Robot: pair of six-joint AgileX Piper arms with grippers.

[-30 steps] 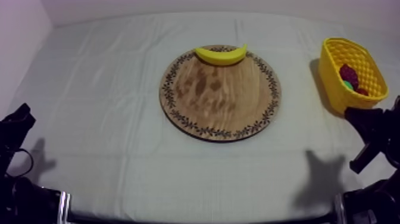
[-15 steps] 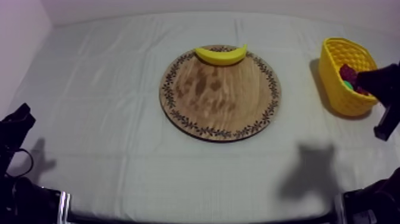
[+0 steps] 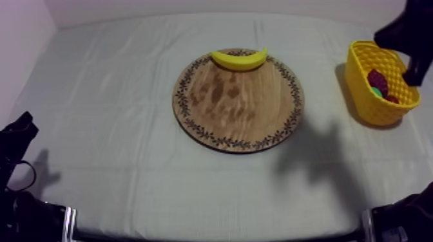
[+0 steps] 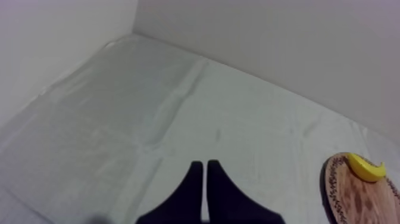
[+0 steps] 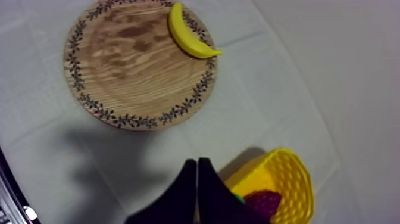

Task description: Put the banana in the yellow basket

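the banana [image 3: 240, 59] and the basket [image 3: 364, 90] are yellow. the wooden board [image 3: 238, 109] is brown, with dark leaves round its rim.

The tabletop [image 3: 116, 129] is covered by a grey-white cloth [image 3: 129, 186]. On it, the wooden board [image 3: 238, 109] is set centrally, and the yellow basket [image 3: 361, 93] at the right side.

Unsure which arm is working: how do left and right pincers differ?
The left pincer sits low over bare cloth; the right pincer hangs high by the yellow basket. The left pincer is far from the banana; the right pincer overlooks it on the wooden board. Both are shut on nothing.
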